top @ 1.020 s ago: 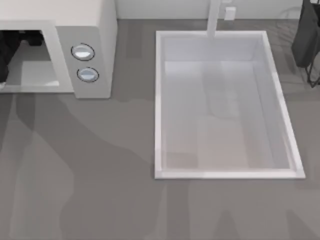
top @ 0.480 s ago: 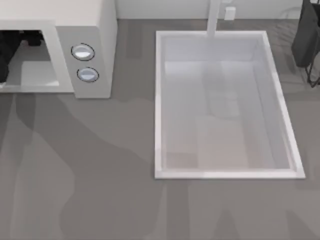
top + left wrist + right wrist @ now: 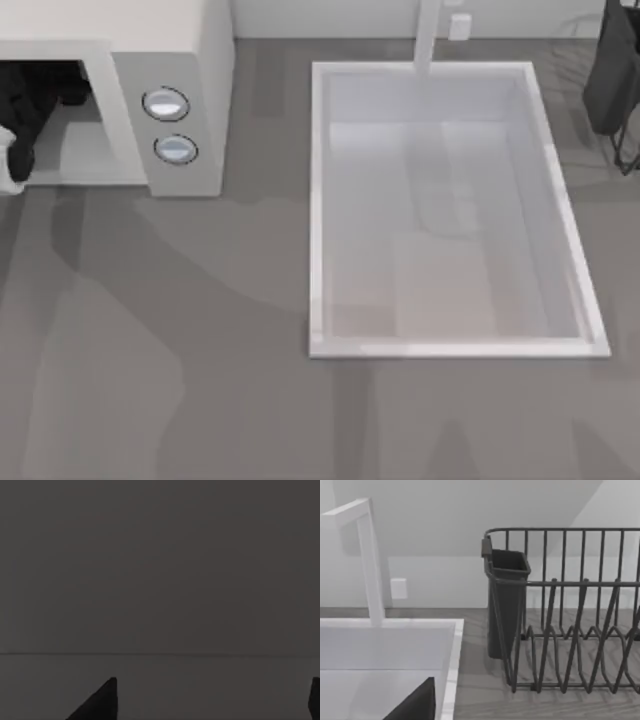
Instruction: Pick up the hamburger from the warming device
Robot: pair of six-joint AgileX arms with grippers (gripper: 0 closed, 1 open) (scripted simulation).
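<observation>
The warming device [image 3: 190, 40] is a white microwave at the table's back left, with two round knobs [image 3: 166, 104] on its side panel. My left arm [image 3: 25, 115] reaches into its rectangular cavity [image 3: 85, 150] as a black shape. The left wrist view is dark; two dark fingertips [image 3: 102, 702] stand far apart at its lower edge with nothing between them. The hamburger is hidden. My right arm is parked near the back right, with one dark fingertip [image 3: 417, 705] over the sink's corner.
A large white sink basin [image 3: 320, 200] with a faucet [image 3: 428, 35] fills the middle and right of the table. A dark wire dish rack [image 3: 570, 630] with a cutlery holder [image 3: 506, 600] stands at the back right [image 3: 612, 80]. Grey counter lies in front.
My left arm has moved to the right and back toward the front of the microwave cavity, and more of its black body now shows there. The right arm has not moved.
</observation>
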